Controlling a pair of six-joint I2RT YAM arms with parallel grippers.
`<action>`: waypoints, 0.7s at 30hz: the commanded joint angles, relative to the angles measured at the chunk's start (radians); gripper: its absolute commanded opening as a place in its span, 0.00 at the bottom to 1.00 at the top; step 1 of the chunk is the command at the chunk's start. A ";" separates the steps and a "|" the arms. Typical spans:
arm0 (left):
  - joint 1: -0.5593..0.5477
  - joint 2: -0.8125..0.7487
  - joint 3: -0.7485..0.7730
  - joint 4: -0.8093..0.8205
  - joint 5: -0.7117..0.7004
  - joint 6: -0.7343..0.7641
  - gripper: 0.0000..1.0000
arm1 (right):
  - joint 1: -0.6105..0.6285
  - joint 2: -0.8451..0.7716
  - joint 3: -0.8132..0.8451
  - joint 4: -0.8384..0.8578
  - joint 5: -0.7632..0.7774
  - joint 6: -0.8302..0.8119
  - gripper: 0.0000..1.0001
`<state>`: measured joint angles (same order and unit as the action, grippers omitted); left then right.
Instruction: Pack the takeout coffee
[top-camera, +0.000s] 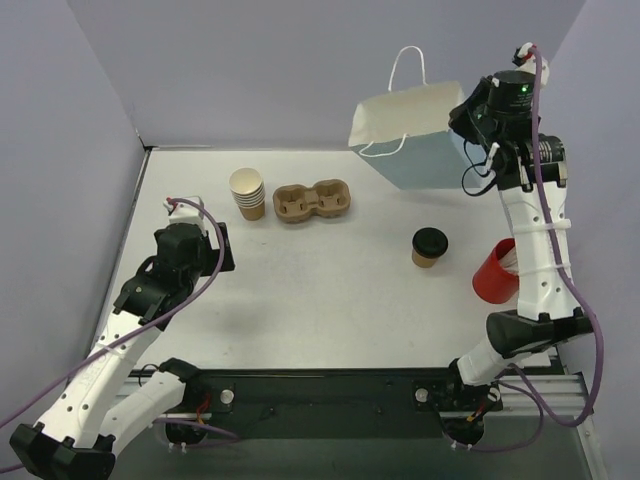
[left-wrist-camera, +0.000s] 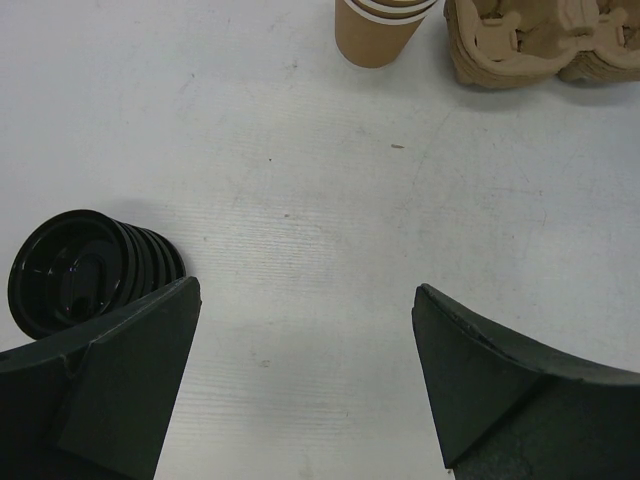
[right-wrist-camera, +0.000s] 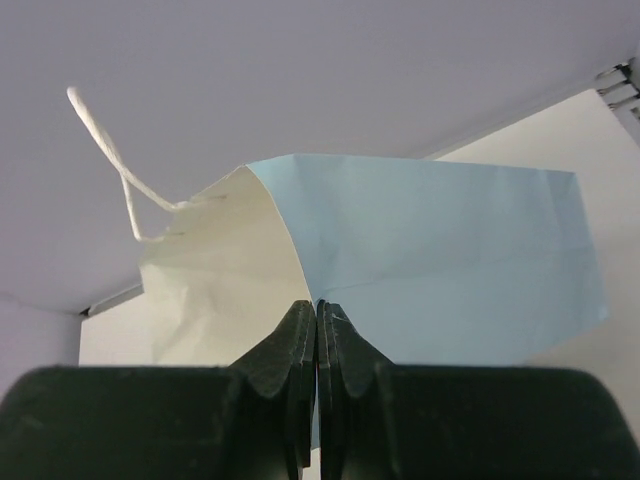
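Note:
One tan cup with a black lid (top-camera: 430, 247) stands on the table right of centre. The brown two-cup pulp tray (top-camera: 313, 201) lies empty at the back middle, and it also shows in the left wrist view (left-wrist-camera: 545, 45). My right gripper (top-camera: 470, 128) is raised at the back right, shut on the rim of a light blue paper bag (top-camera: 415, 140) with white handles, which it holds off the table. In the right wrist view the jaws (right-wrist-camera: 317, 305) pinch the bag's edge (right-wrist-camera: 430, 260). My left gripper (top-camera: 222, 250) is open and empty, well above the table at the left (left-wrist-camera: 305, 300).
A stack of lidless tan cups (top-camera: 248, 193) stands left of the tray, also seen in the left wrist view (left-wrist-camera: 378, 35). A stack of black lids (left-wrist-camera: 90, 270) lies by my left finger. A red cup (top-camera: 495, 270) lies against the right arm. Grey walls close in the sides and back.

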<state>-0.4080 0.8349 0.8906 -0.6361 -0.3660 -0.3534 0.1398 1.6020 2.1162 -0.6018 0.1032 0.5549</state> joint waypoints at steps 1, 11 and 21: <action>0.018 -0.016 0.004 0.036 -0.001 0.011 0.97 | 0.111 -0.109 -0.093 0.008 0.001 -0.010 0.00; 0.051 -0.030 0.002 0.036 -0.010 0.002 0.97 | 0.342 -0.310 -0.541 0.135 -0.075 0.157 0.00; 0.054 -0.023 0.004 0.038 -0.021 0.004 0.97 | 0.371 -0.479 -0.967 0.270 -0.169 0.254 0.00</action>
<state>-0.3630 0.8181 0.8902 -0.6357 -0.3698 -0.3542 0.5068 1.1904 1.2007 -0.4080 -0.0425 0.7734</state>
